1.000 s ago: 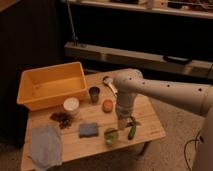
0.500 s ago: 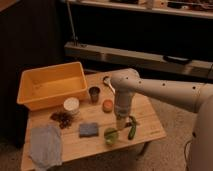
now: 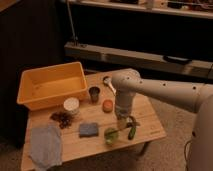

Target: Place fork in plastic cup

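One gripper (image 3: 126,121) low beside plastic cup (image 3: 110,136); fork (image 3: 132,132) just beneath; grip state: cannot tell.

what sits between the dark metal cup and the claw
The small orange cup, seen in the camera view, stands between the dark metal cup and the claw, which hangs low beside the light-green plastic cup.

I can read no text anywhere; my claw (image 3: 125,121) sits over the desk (image 3: 80,148) near the plastic cup (image 3: 111,136).

Rounded white arm (image 3: 160,90); gripper (image 3: 126,121), seemingly dark, near table's (image 3: 150,125) front edge.
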{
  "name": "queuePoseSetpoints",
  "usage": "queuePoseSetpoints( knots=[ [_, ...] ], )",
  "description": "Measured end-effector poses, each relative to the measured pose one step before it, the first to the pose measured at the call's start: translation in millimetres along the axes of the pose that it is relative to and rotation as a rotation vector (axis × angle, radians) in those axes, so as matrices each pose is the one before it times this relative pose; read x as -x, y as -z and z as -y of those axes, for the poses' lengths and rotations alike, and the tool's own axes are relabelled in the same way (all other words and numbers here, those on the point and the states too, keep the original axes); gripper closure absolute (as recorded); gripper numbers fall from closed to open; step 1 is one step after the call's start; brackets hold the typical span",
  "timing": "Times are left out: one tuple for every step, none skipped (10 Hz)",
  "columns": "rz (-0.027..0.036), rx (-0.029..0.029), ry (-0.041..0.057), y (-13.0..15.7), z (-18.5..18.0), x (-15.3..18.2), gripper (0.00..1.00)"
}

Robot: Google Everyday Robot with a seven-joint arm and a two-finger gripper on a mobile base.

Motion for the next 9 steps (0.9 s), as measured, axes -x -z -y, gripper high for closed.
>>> queuePoseSetpoints(
  knots=[
    [0.00036, 0.00204, 0.00060, -0.55, 0.24, 0.68, 0.95],
    [0.00072, 0.00143, 0.00172, -0.42, 0.25, 1.36, 0.84],
    [-0.00043, 0.00161, 0.00098, -0.59, 0.03, 0.57, 0.76],
    [-0.00136, 0.00159, 0.00173, -0.07, -0.13, 0.79, 0.66],
    [-0.00192, 0.00198, 0.00225, -0.03, -0.08, 1.22, 0.54],
    [-0.00192, 0.00214, -0.00008, -0.01, -0.33, 0.40, 0.44],
    [-0.00027, 0.00324, -0.00027, -0.17, -0.44, 0.17, 0.36],
    [0.00362, 0.00696, 0.00098, -0.08, -0.62, 0.80, 0.25],
    [0.00217, 0.00797, 0.00523, -0.38, -0.58, 0.61, 0.21]
  ],
)
